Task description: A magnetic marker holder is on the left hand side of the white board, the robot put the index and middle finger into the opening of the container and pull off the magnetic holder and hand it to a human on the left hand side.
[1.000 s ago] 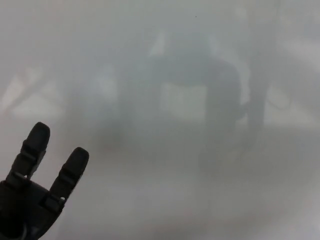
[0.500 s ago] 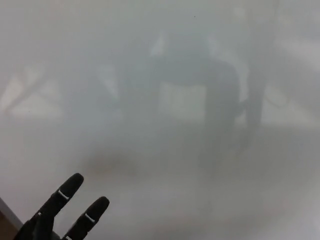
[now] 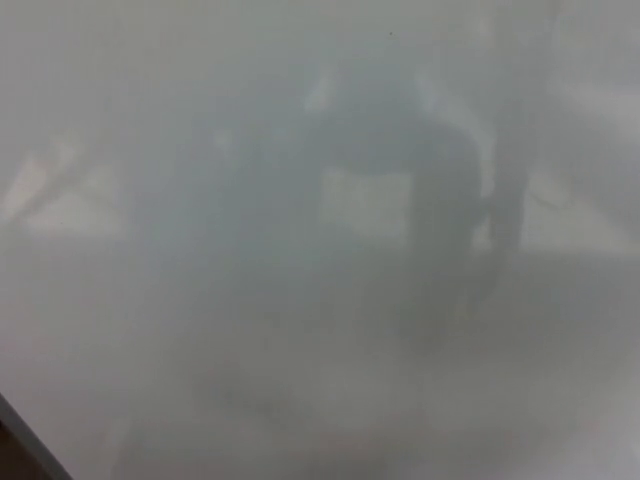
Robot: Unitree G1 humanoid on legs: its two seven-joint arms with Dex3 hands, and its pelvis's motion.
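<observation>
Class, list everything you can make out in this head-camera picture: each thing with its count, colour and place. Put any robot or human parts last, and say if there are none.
Whiteboard: one, glossy pale grey-white, fills nearly the whole picture.
Reflections: blurred dark shapes on the board's surface, centre and right; too blurred to identify.
Board edge: one, grey strip running diagonally across the bottom left corner, with a dark brown area below it.
Magnetic marker holder: none visible.
Robot hands: neither in view.
Person: none in view.

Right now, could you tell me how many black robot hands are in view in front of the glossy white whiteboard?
0. Neither robot hand shows; only the glossy white whiteboard with dim reflections and its dark edge at bottom left. The hands may lie outside the frame.
</observation>
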